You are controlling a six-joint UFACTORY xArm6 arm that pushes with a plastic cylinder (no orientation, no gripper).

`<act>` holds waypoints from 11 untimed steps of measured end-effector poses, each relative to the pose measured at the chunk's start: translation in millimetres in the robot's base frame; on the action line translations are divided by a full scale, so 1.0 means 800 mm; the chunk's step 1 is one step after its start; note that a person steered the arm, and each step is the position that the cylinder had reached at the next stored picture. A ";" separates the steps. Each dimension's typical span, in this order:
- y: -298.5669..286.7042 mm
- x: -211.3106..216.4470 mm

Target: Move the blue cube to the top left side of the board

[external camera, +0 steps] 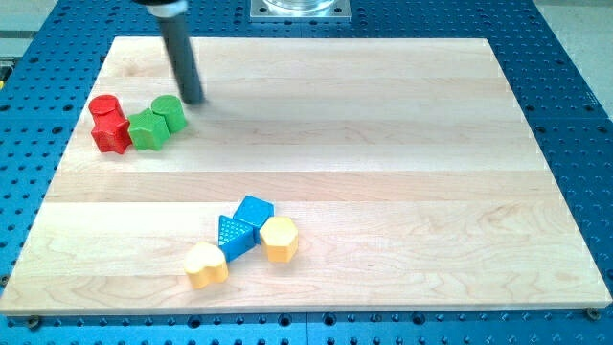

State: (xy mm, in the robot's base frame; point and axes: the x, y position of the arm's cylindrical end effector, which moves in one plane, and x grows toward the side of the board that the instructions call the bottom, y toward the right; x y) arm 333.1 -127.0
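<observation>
The blue cube lies at the lower middle of the wooden board, touching a blue triangular block below-left of it and a yellow hexagonal block below-right. A yellow heart-shaped block lies further to the lower left. My tip is at the upper left of the board, far from the blue cube, just above and to the right of the green blocks.
At the upper left sit a red cylinder, a red star-shaped block, a green star-shaped block and a green cylinder, clustered together. The board rests on a blue perforated table.
</observation>
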 end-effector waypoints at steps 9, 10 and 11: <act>0.068 0.146; 0.085 0.162; 0.068 0.166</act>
State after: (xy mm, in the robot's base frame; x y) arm 466.0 -72.3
